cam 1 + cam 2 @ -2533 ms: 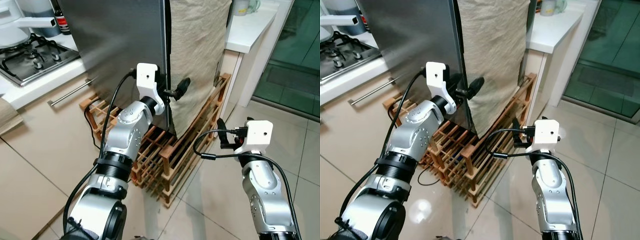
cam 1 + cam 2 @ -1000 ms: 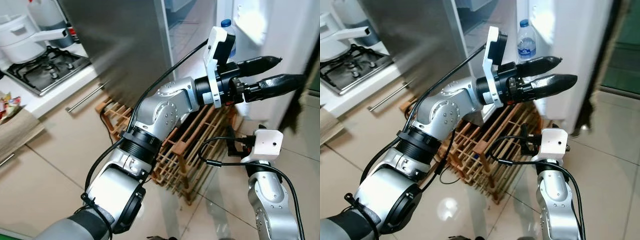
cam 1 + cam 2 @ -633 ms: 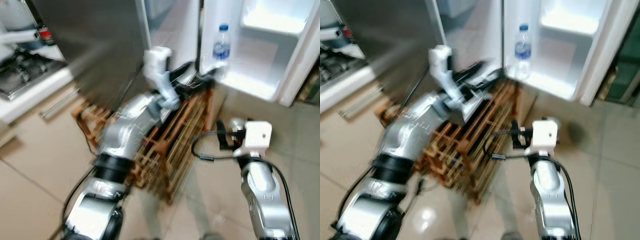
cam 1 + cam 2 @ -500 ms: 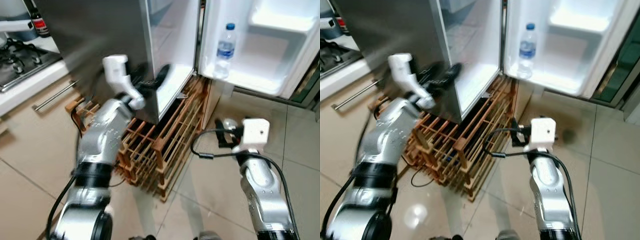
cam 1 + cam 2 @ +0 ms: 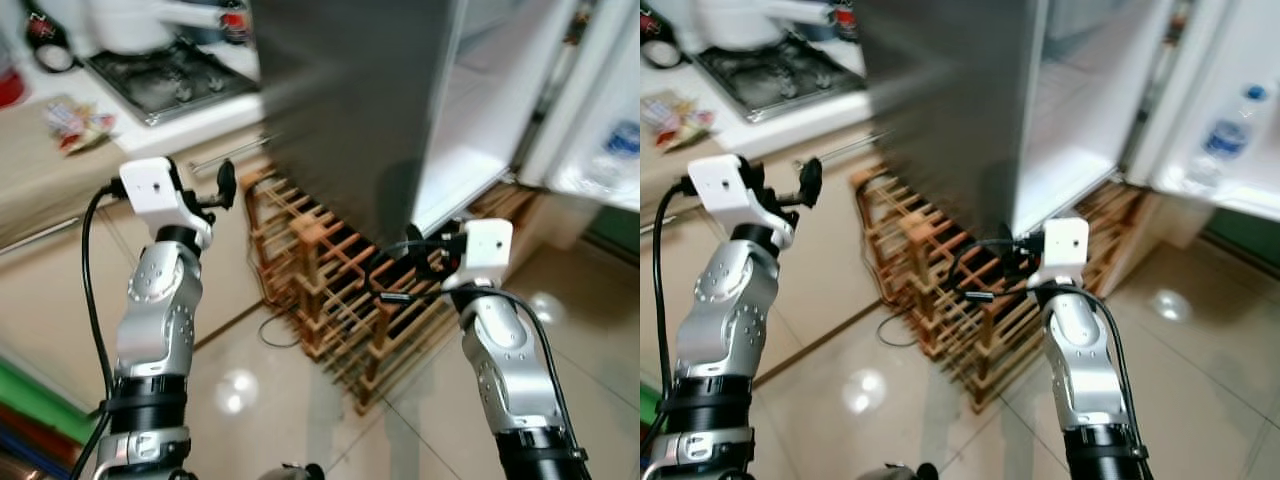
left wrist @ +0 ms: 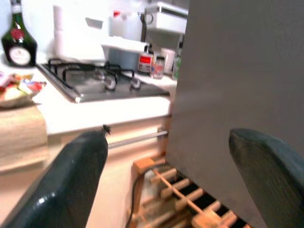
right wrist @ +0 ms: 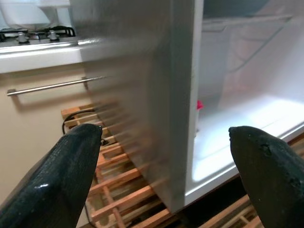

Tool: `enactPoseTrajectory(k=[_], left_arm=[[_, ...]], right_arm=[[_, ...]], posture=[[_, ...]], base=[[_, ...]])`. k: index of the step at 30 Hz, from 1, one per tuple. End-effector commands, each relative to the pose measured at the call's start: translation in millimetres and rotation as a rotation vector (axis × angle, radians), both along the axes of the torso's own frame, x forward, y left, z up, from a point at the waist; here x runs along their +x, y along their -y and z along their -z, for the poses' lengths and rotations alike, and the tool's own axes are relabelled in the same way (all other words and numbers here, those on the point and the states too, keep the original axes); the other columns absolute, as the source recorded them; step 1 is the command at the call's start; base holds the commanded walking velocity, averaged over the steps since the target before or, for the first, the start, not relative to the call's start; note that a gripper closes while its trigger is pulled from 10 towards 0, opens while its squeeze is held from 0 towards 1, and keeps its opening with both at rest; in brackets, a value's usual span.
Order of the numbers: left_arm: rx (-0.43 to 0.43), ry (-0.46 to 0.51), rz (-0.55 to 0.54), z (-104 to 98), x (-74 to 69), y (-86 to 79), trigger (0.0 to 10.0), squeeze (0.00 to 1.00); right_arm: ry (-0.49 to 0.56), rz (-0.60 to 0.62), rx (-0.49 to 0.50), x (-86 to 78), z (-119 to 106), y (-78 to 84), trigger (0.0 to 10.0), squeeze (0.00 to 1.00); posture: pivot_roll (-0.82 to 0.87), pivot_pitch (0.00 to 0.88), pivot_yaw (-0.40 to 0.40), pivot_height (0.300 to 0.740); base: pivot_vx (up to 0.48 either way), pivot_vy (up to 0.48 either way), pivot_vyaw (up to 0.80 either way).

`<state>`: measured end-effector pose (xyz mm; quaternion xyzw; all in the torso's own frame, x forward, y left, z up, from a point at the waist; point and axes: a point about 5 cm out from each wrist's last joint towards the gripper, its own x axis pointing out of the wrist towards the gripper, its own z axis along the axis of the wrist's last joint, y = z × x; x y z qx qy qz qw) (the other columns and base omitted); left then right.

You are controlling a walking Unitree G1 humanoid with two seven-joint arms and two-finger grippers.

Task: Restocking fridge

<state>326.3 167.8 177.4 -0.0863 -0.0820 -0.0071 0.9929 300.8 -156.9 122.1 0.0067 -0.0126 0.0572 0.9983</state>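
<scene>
The fridge stands straight ahead, a tall grey box with its door swung wide open on the far right, and a water bottle sits in the door shelf. The white inside is lit and in plain sight past the grey side wall. Under and in front of the fridge there's a wooden rack on the tiled floor, with a black cable trailing by it. Over on the left, a counter carries a gas hob, a dark bottle and a white pot, with a drawer handle below.

The left gripper is raised in front of the counter, near the hob, fingers spread well apart and holding nothing. The right gripper is up too, low and close to the fridge's open front, just above the rack, its fingers also wide apart with nothing between them. Both views are a little blurred.
</scene>
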Motion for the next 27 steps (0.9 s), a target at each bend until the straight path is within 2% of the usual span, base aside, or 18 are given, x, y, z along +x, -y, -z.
enactPoseTrajectory(k=[1, 9, 12, 27], left_arm=[[0.043, 0.005, 0.017, -4.5, 2.5, 10.7, 10.0, 0.0], [0.131, -0.009, 0.043, -1.2, 4.6, 24.1, 10.0, 0.0], [0.13, -0.023, 0.044, 0.5, 4.8, 24.9, 10.0, 0.0], [0.153, -0.03, 0.033, -0.1, 7.1, 28.6, 10.0, 0.0]], right_arm=[[-0.011, -0.007, 0.024, -0.3, 1.6, -1.0, 10.0, 0.0], [-0.01, -0.031, 0.04, 0.1, 0.5, -4.1, 10.0, 0.0], [-0.01, -0.031, 0.052, 0.9, -0.1, -4.1, 10.0, 0.0], [-0.006, -0.068, 0.053, 2.3, -2.5, -9.6, 10.0, 0.0]], posture=[[-0.09, 0.0, 0.064, 0.74], [-0.1, 0.0, 0.066, 0.74], [-0.1, 0.0, 0.067, 0.74], [-0.1, 0.0, 0.065, 0.74]], base=[[0.0, 0.0, 0.52], [0.0, 0.0, 0.52], [0.0, 0.0, 0.52], [0.0, -0.428, 0.48]])
